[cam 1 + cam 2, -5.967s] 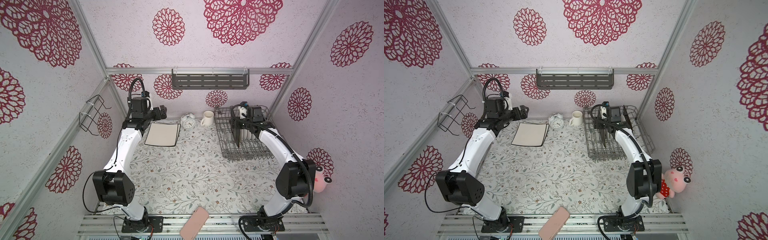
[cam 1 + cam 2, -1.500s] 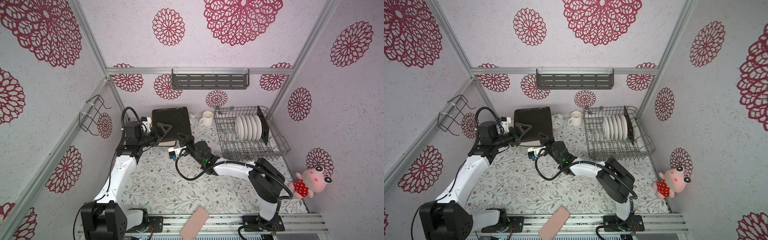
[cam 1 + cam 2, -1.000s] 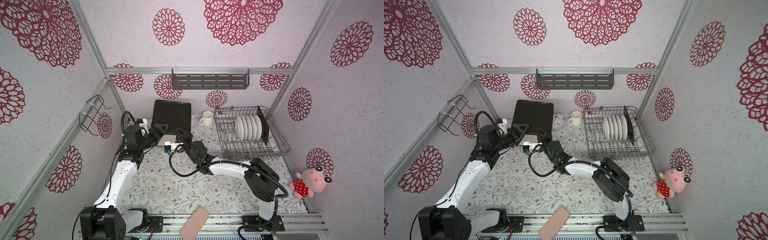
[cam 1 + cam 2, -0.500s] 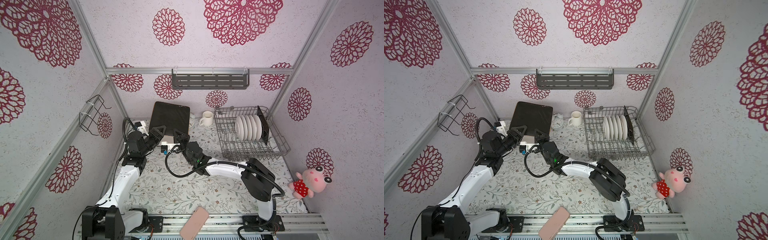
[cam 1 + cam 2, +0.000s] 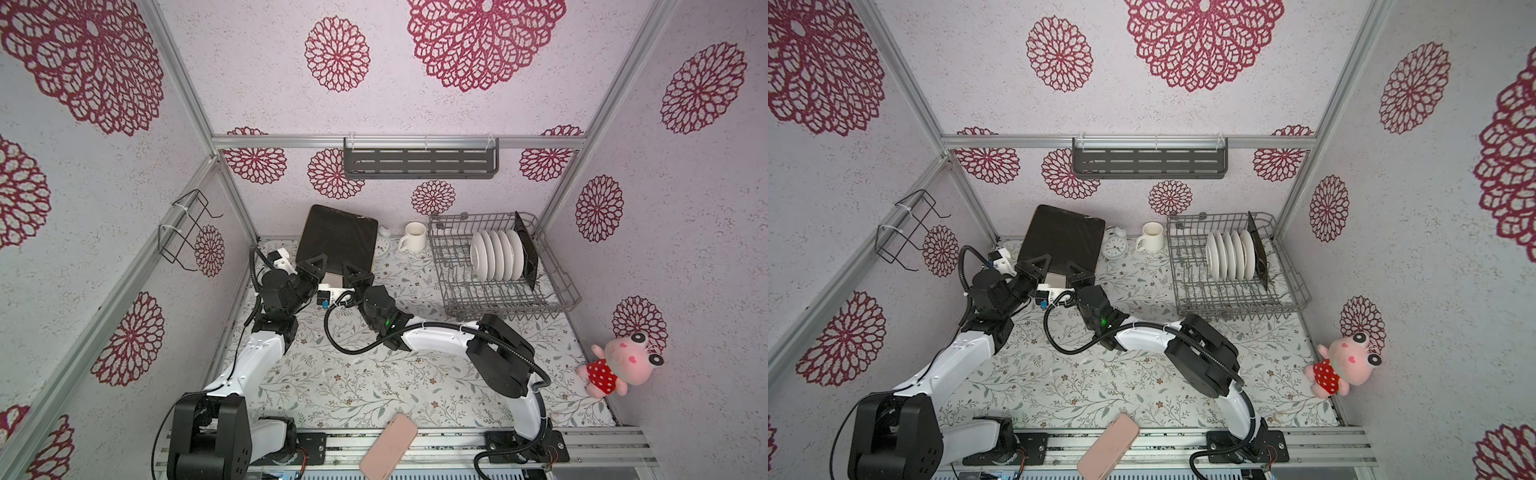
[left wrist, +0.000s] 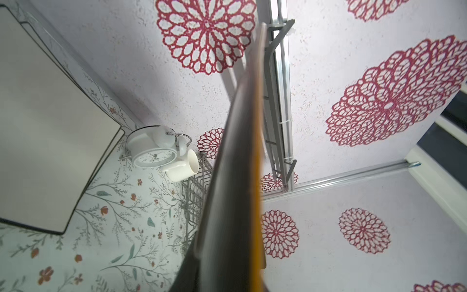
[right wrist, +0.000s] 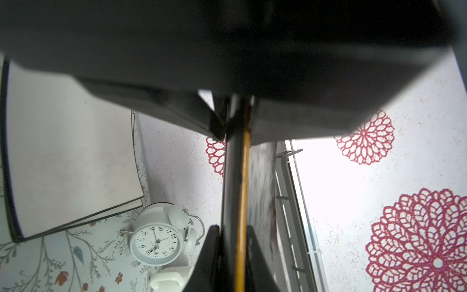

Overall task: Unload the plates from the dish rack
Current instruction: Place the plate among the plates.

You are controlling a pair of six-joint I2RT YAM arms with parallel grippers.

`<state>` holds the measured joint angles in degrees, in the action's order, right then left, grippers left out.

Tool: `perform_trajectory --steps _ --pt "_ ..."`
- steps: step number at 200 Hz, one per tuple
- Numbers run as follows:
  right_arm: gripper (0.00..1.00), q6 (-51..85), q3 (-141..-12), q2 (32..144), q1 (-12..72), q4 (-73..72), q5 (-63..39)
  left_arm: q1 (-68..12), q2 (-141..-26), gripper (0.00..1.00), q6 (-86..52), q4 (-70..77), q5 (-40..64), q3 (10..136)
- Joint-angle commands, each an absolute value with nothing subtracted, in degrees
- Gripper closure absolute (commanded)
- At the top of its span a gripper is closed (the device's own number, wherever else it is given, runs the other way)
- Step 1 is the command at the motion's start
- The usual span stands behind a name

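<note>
R fingers (image 5: 354, 272) clamped tight on lower edge of the square black-backed plate (image 5: 338, 237); L fingers (image 5: 312, 266) pinched on same edge just beside. It's tilted near upright, black back to the top cams, over the back-left of the bench (image 5: 374, 374), well apart from the dish rack (image 5: 461, 297). Below it, cream square plates (image 6: 38, 126) lie stacked flat. In rack: round white plates (image 5: 496, 253) on edge, plus another black-backed plate (image 5: 527, 249).

Arms bent inward, claws close together.
Left claw (image 5: 313, 266) and right claw (image 5: 353, 272) point forward side by side; right one clamped.
</note>
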<state>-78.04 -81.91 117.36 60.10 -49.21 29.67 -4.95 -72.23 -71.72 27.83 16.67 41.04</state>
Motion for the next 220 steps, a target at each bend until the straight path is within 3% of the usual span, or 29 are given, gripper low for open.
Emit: perform_trajectory --steps 1,20,35,55,80,125,139,187,220 --pt "1.00 -77.03 -86.03 113.45 61.10 -61.26 27.27 -5.80 -73.71 0.93 -66.66 31.84 14.62 39.60" --pt "0.99 -75.64 -86.06 114.00 60.66 -62.68 27.82 -5.80 -74.00 0.96 -66.03 31.53 13.09 39.12" --pt "0.82 -74.22 -85.19 113.85 59.97 -64.78 28.31 -5.71 -74.08 0.98 -64.91 30.51 11.48 38.72" --pt "0.50 -71.73 -83.11 112.25 59.10 -65.57 28.00 -5.19 -74.48 1.00 -64.59 30.07 10.15 38.32" --pt "0.27 -68.55 -79.83 110.33 58.00 -67.25 27.07 -4.66 -75.60 1.00 -64.88 31.22 9.26 38.23" --pt "0.12 -67.20 -74.25 107.37 57.17 -70.79 27.34 -3.54 -78.58 1.00 -67.07 35.08 7.37 37.79" --pt "0.01 -66.38 -70.18 104.93 57.14 -71.10 27.25 -2.45 -80.07 1.00 -67.68 36.80 7.14 37.84" --pt "0.01 -55.47 -53.85 91.40 56.80 -71.78 27.51 -0.11 -85.73 1.00 -68.55 40.69 6.48 39.61" --pt "0.01 -41.23 -46.01 78.68 54.95 -62.01 23.67 1.51 -89.54 1.00 -71.21 44.90 5.41 38.85"
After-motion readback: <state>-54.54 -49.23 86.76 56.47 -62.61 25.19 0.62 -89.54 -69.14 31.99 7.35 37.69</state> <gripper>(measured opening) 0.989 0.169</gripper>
